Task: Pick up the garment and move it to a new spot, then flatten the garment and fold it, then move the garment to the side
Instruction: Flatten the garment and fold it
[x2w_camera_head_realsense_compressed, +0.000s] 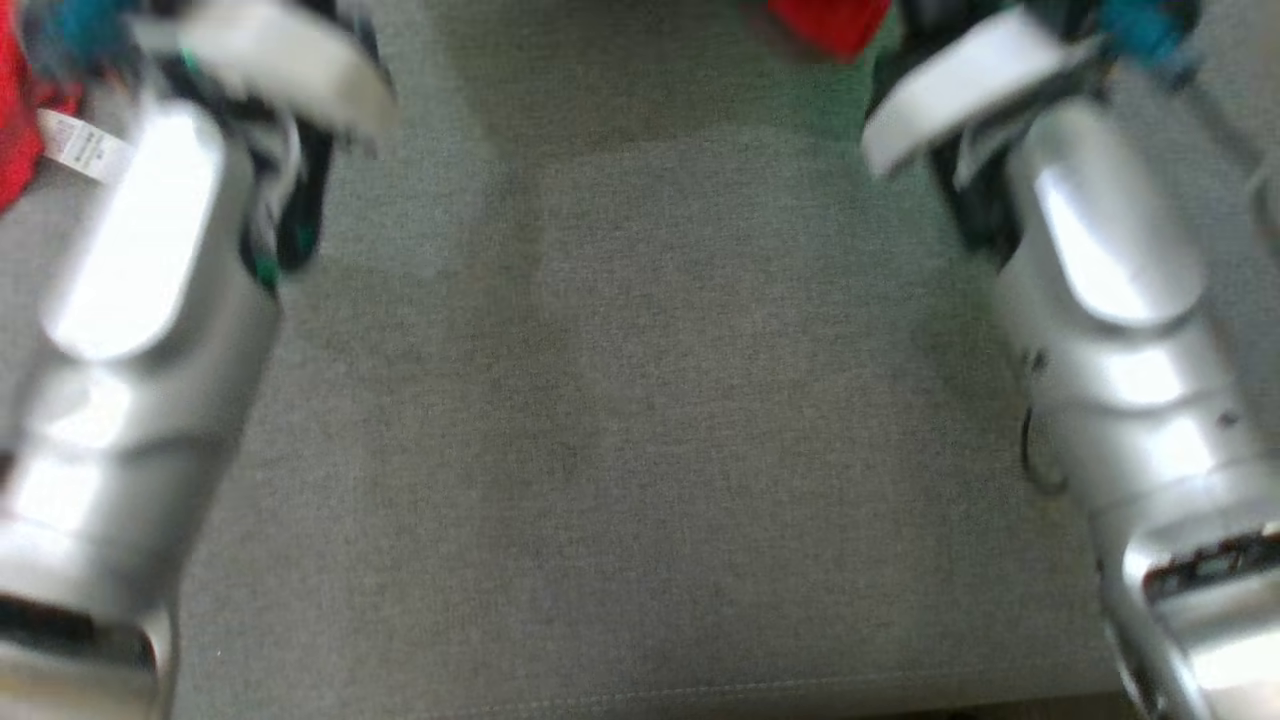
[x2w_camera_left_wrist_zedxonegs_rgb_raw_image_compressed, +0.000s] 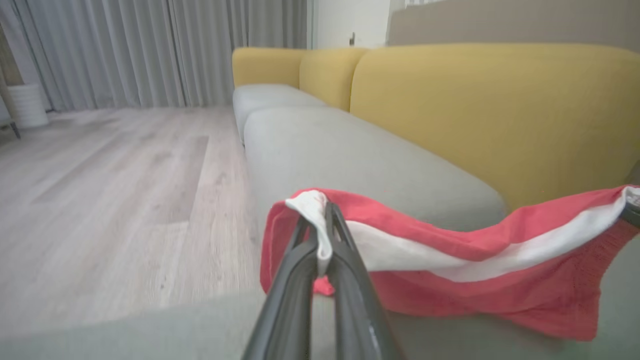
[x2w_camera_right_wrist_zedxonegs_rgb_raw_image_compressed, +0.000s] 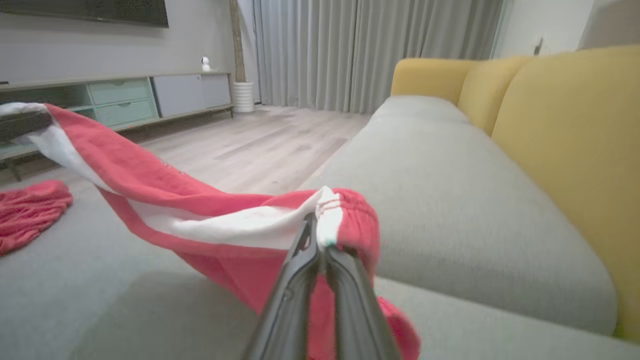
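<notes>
Clenched on the white band, the left tool (x2w_camera_left_wrist_zedxonegs_rgb_raw_image_compressed: 320, 212) and right tool (x2w_camera_right_wrist_zedxonegs_rgb_raw_image_compressed: 314, 222) are each gripping one end of the red garment (x2w_camera_left_wrist_zedxonegs_rgb_raw_image_compressed: 480, 290), which is sagging between them just over the grey sofa seat (x2w_camera_left_wrist_zedxonegs_rgb_raw_image_compressed: 350, 160). Pick-up is looking done; placing, flattening, folding and setting aside are remaining.
</notes>
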